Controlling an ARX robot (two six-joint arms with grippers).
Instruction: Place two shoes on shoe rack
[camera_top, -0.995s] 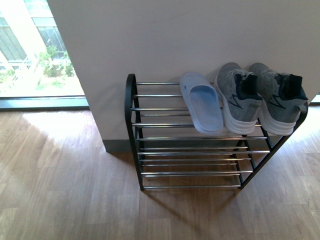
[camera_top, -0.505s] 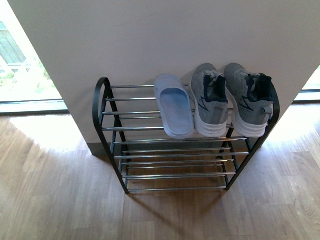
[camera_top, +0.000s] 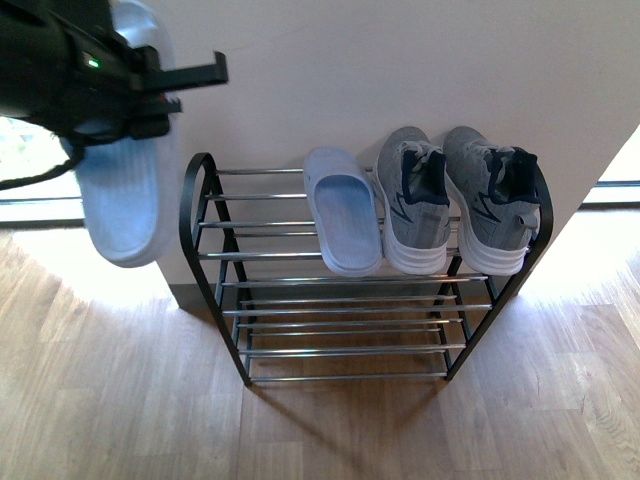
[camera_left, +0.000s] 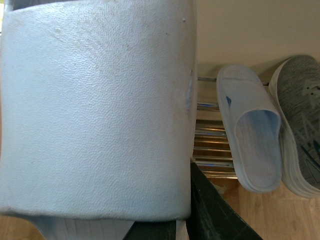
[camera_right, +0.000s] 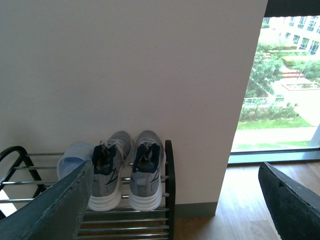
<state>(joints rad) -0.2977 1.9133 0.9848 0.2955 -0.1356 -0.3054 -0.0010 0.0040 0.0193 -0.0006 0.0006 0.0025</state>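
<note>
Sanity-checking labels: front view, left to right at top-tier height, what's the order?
left gripper holding the carried slide → bare chrome bars of the shoe rack → blue slide on the rack → left grey sneaker → right grey sneaker.

text: none legible | labels: none | brands: none
</note>
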